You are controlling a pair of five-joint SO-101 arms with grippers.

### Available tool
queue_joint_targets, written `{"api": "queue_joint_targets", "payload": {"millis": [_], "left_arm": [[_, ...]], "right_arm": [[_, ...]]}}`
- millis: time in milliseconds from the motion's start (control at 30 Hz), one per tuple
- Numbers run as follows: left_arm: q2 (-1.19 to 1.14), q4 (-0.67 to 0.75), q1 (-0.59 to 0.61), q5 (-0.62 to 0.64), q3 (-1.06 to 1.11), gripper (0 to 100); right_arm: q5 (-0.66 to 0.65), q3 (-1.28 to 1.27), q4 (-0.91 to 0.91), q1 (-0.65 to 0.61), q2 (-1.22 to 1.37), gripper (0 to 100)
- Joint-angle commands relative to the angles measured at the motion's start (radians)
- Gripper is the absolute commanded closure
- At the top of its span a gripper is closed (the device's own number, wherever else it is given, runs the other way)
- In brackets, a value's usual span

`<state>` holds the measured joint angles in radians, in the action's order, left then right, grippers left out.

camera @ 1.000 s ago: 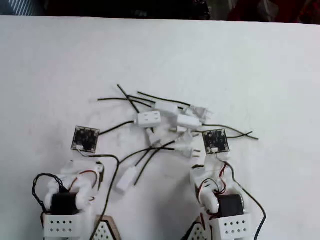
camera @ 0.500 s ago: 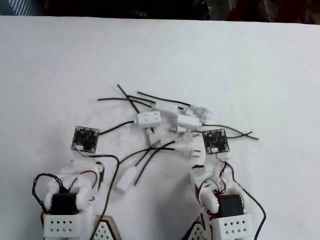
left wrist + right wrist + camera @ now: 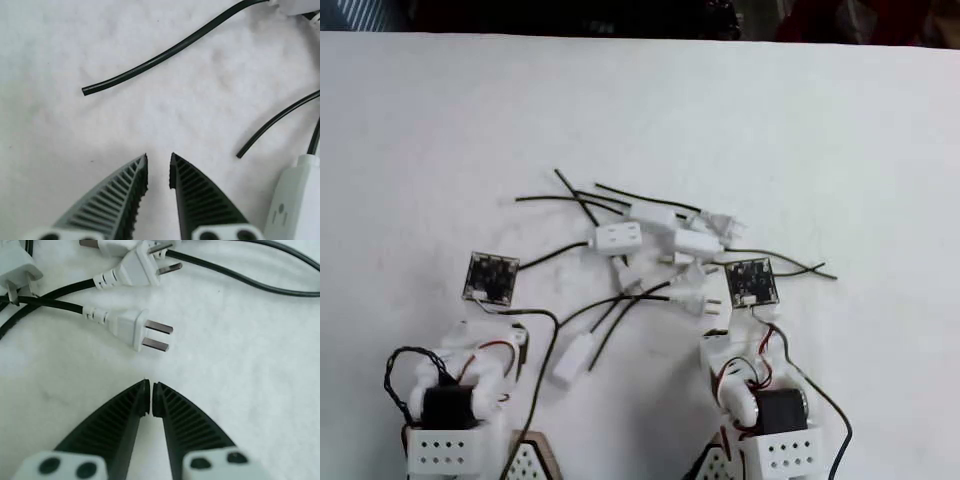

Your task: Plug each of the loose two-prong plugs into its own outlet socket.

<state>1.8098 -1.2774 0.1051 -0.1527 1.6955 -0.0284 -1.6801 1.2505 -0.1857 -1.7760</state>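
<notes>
A tangle of white two-prong plugs and outlet sockets on black cords (image 3: 660,245) lies mid-table. One socket block (image 3: 618,236) faces up at its left side. Another white socket piece (image 3: 574,359) (image 3: 294,200) lies apart, beside my left gripper (image 3: 158,167), which hovers over bare table with a narrow gap between its fingers and nothing in it. My right gripper (image 3: 150,392) is shut and empty, just short of a loose plug (image 3: 125,324) (image 3: 692,296) whose prongs (image 3: 157,336) point sideways. A second plug (image 3: 134,267) lies just beyond it.
Loose black cord ends (image 3: 84,91) (image 3: 239,154) lie ahead of the left gripper. Both arms (image 3: 460,390) (image 3: 760,400) sit at the near edge of the white table (image 3: 820,130), whose far half is bare. A cord (image 3: 800,268) trails right of the pile.
</notes>
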Motion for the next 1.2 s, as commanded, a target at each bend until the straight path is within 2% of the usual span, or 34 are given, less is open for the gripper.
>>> {"api": "queue_joint_targets", "payload": {"millis": [0,467,633,867,1167], "left_arm": [[0.01,-0.008,-0.01,0.005,-0.003,90],[0.01,-0.008,-0.01,0.003,-0.003,90],[0.01,-0.008,-0.056,0.005,-0.003,90],[0.012,-0.002,-0.056,0.002,-0.02,90],[0.012,0.13,-0.054,0.002,-0.075,90]], "right_arm": [[0.003,-0.011,0.007,0.008,-0.007,98.1],[0.003,-0.011,0.007,0.008,-0.007,98.1],[0.003,-0.011,0.007,0.008,-0.007,98.1],[0.003,-0.011,0.007,0.008,-0.007,98.1],[0.003,-0.011,0.007,-0.053,-0.007,98.1]]}}
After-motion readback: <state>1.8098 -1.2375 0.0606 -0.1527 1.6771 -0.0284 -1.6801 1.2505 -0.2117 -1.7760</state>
